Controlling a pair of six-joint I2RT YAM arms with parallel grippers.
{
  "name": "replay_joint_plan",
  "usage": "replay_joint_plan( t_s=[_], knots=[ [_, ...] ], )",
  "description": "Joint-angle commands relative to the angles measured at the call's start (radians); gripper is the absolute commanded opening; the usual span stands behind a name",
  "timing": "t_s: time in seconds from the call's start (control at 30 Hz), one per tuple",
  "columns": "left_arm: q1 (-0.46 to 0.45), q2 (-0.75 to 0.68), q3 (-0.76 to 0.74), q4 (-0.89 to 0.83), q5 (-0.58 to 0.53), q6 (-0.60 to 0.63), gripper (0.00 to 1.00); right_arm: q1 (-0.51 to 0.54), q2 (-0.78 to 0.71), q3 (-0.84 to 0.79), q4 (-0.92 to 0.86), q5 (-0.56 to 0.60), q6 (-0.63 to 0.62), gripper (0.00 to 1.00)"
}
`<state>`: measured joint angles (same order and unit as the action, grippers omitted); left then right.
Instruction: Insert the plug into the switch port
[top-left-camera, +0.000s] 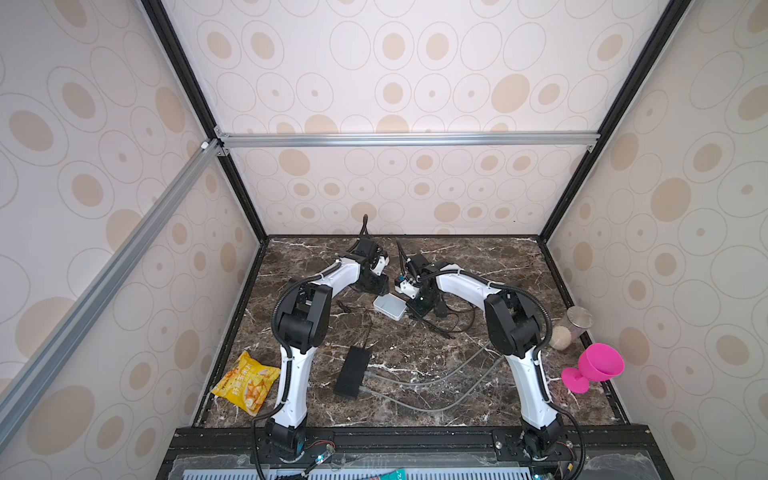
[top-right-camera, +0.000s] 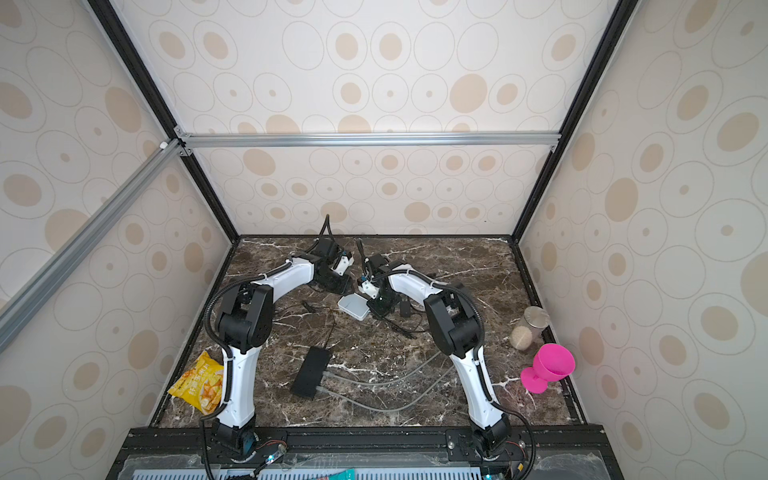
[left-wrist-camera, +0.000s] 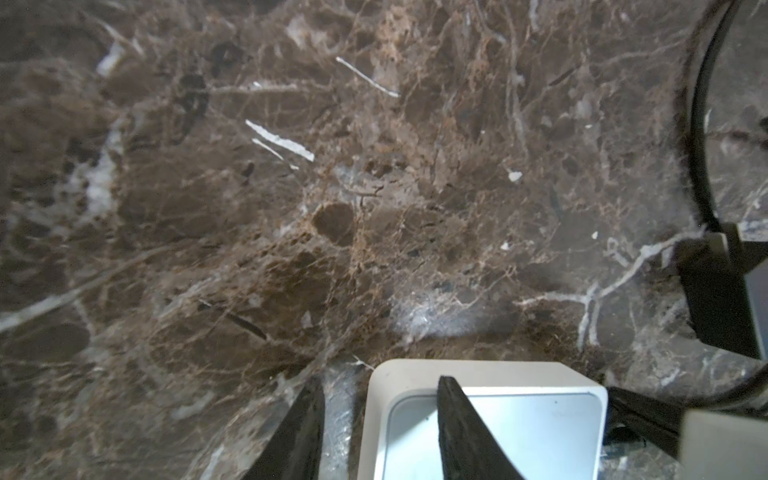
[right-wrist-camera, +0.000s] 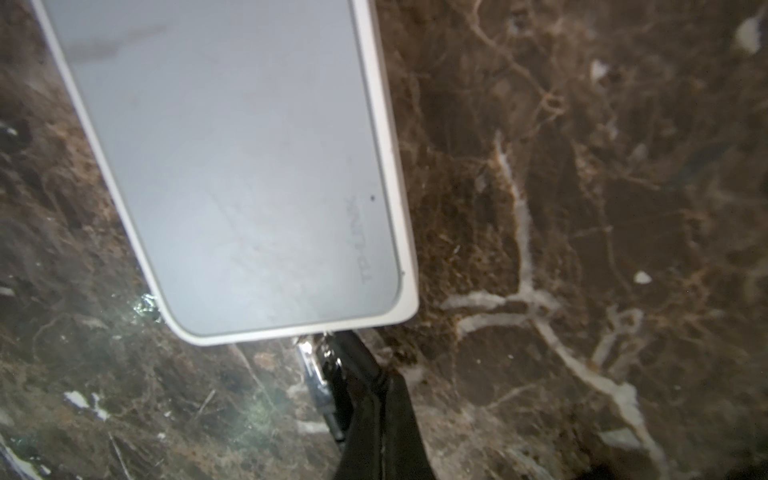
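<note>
Inward, the right arm (top-left-camera: 469, 282) bends — fingers (right-wrist-camera: 382, 424) pinching plug (right-wrist-camera: 318, 374) beside switch (right-wrist-camera: 232, 166).

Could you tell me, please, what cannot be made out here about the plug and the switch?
Port: right wrist view; on a switch side turned away.
Plug tip depth: same view; blurred at the switch edge.
Plug, both top views: under the right gripper.
Left gripper contact: left wrist view; cut by frame edge.

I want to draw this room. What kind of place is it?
Probably a robot practice booth, not a home: two white-and-black robot arms bolted to a black rail, silver metal frame bars, and spotted panels walling in a brown marble-look tabletop.
</note>
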<state>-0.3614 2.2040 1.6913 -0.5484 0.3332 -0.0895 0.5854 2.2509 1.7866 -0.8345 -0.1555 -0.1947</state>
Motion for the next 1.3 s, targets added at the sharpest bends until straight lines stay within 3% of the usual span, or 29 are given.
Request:
replay_joint_plan(
  t_s=[0.0, 0.33, 0.6, 1.0, 1.27],
  knots=[
    [0.003, 0.046, 0.009, -0.063, -0.003, 0.013, 0.44, 0.015, 0.036, 0.023, -0.028, 0.005, 0.020, 0.00],
    [0.003, 0.022, -0.046, -0.058, -0.003, 0.010, 0.44, 0.019, 0.034, 0.036, -0.015, 0.053, 0.103, 0.00],
    [-0.009, -0.009, -0.113, -0.039, 0.090, -0.002, 0.45, 0.016, 0.031, 0.043, -0.016, 0.064, 0.176, 0.00],
    [-0.043, -0.031, -0.168, -0.026, 0.052, -0.030, 0.48, 0.038, -0.013, -0.010, 0.011, -0.056, 0.175, 0.00],
    [-0.038, -0.072, -0.219, 0.002, -0.003, -0.060, 0.48, 0.049, -0.075, -0.095, 0.066, -0.109, 0.247, 0.00]
  ],
)
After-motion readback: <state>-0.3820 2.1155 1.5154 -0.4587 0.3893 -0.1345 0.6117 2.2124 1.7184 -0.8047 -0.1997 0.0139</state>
